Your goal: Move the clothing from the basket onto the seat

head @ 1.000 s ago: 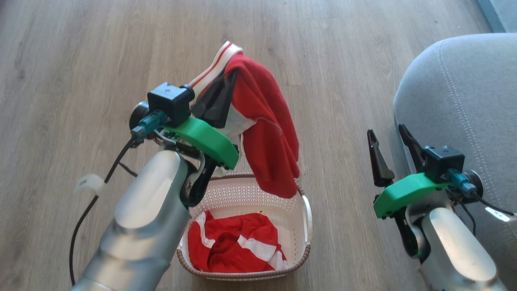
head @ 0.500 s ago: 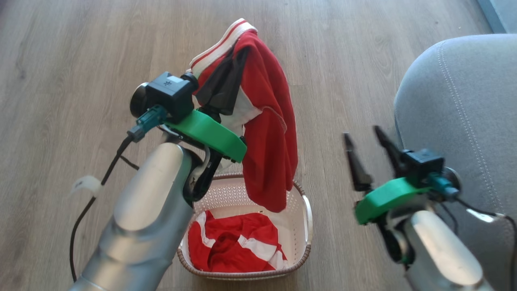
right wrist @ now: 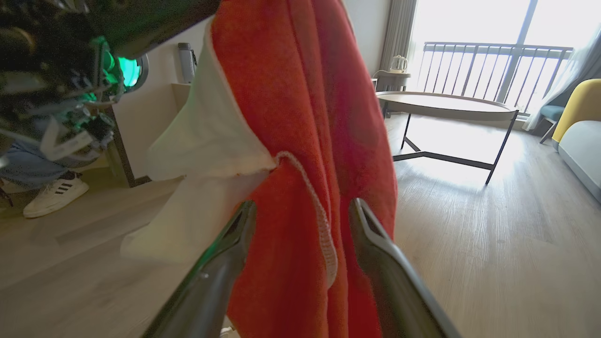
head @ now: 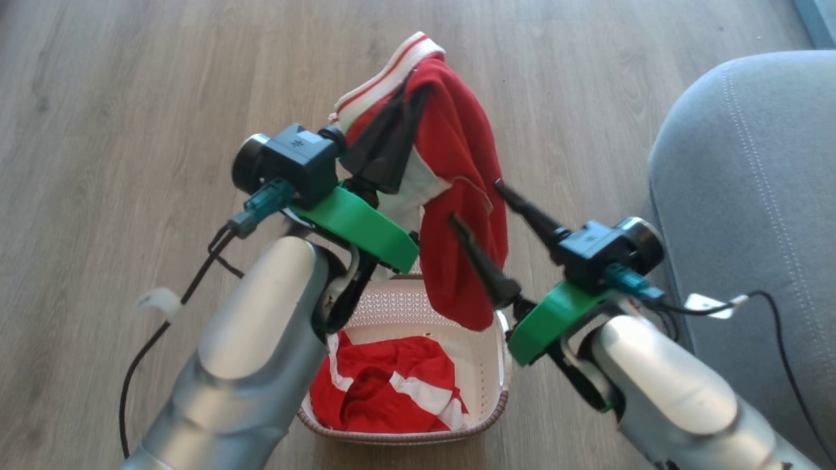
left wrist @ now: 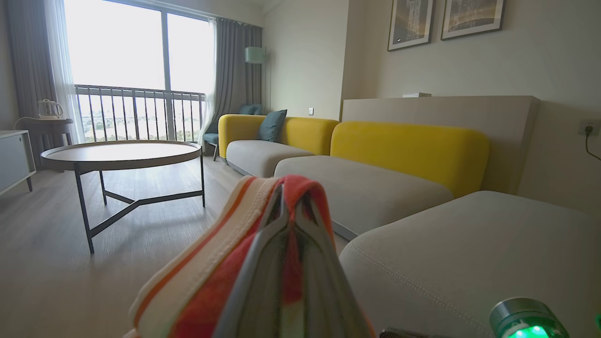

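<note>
Red garment [head: 457, 143] hangs centre frame above basket [head: 480, 369], clamped by left fingers [head: 385, 155]; right fingers [head: 483, 264] spread wide, straddling it.

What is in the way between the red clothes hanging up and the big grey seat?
The robot's own right gripper and forearm are. The gripper is open, with a finger on each side of the hanging red garment, and the arm lies toward the grey seat. Otherwise just wood floor lies between them.
</note>
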You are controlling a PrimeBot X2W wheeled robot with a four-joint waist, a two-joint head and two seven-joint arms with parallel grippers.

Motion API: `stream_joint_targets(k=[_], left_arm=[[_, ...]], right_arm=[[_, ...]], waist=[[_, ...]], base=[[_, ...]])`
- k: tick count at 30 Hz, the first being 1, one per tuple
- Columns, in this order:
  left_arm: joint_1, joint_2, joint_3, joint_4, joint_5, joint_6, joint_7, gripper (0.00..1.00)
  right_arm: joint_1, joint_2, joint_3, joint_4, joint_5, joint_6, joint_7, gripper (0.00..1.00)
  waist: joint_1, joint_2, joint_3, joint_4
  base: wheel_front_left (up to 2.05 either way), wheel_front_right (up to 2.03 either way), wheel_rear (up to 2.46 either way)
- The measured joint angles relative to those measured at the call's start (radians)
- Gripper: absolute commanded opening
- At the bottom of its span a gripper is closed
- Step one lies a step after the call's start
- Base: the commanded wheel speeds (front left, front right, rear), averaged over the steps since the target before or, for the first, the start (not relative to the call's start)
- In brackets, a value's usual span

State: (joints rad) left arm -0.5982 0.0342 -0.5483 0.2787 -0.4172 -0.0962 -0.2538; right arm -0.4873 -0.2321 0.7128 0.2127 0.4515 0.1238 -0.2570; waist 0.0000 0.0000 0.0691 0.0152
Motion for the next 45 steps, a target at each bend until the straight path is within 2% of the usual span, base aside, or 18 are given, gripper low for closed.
stream_joint_targets(k=[5, 15, 16, 17, 18, 24, 25, 26, 27, 36, 45], left_arm=[[0.0, 0.001, -0.052, -0.017, -0.018, 0.0, 0.0, 0.0], [-0.001, 0.003, -0.116, -0.033, -0.046, 0.01, 0.0, 0.0], [-0.001, 0.003, -0.119, -0.033, -0.051, 0.01, 0.0, 0.0], [-0.001, 0.003, -0.121, -0.033, -0.052, 0.01, 0.0, 0.0], [-0.001, 0.003, -0.121, -0.033, -0.052, 0.011, 0.0, 0.0], [-0.001, 0.004, -0.12, -0.033, -0.053, 0.017, 0.0, 0.02], [-0.001, 0.004, -0.12, -0.033, -0.052, 0.017, 0.0, 0.41], [-0.001, 0.004, -0.119, -0.034, -0.049, 0.017, 0.0, 0.86], [-0.001, 0.004, -0.119, -0.034, -0.049, 0.016, 0.0, 1.0], [-0.001, 0.016, -0.116, 0.02, 0.013, 0.0, -0.003, 1.0], [0.019, 0.045, -0.111, 0.083, 0.041, -0.019, -0.003, 1.0]], right_arm=[[-0.056, 0.002, 0.1, 0.116, 0.025, 0.0, 0.0, 1.0], [-0.146, 0.056, 0.161, 0.288, 0.046, 0.0, 0.0, 1.0], [-0.147, 0.062, 0.165, 0.298, 0.054, 0.0, 0.0, 0.76], [-0.148, 0.065, 0.167, 0.306, 0.059, 0.0, 0.0, 0.28], [-0.149, 0.067, 0.167, 0.312, 0.064, 0.0, 0.0, 0.0], [-0.163, 0.066, 0.159, 0.314, 0.07, 0.0, 0.0, 0.0], [-0.163, 0.065, 0.157, 0.31, 0.07, 0.0, 0.0, 0.0], [-0.163, 0.064, 0.155, 0.306, 0.068, 0.0, 0.0, 0.0], [-0.162, 0.063, 0.147, 0.302, 0.067, 0.0, 0.0, 0.0], [-0.113, 0.04, -0.013, 0.216, 0.027, 0.0, 0.0, 0.0], [-0.049, 0.03, -0.156, 0.115, -0.013, 0.0, 0.0, 0.0]], waist=[[0.0, 0.0, 0.002, 0.022], [0.0, 0.0, 0.007, 0.078], [0.0, 0.0, 0.007, 0.083], [0.0, 0.0, 0.008, 0.086], [0.0, 0.0, 0.009, 0.089], [0.0, 0.0, 0.016, 0.092], [0.0, 0.0, 0.018, 0.089], [0.0, 0.0, 0.019, 0.086], [0.0, 0.0, 0.02, 0.083], [0.0, 0.0, 0.033, 0.034], [0.0, 0.0, 0.038, -0.066]], base=[[0.0, 0.0, 0.0], [0.0, 0.0, 0.0], [0.0, 0.0, 0.0], [0.0, 0.0, 0.0], [0.0, 0.0, 0.0], [0.0, 0.0, 0.0], [0.0, 0.0, 0.0], [0.0, 0.0, 0.0], [0.0, 0.0, 0.0], [0.0, 0.0, 0.0], [0.0, 0.0, 0.0]])
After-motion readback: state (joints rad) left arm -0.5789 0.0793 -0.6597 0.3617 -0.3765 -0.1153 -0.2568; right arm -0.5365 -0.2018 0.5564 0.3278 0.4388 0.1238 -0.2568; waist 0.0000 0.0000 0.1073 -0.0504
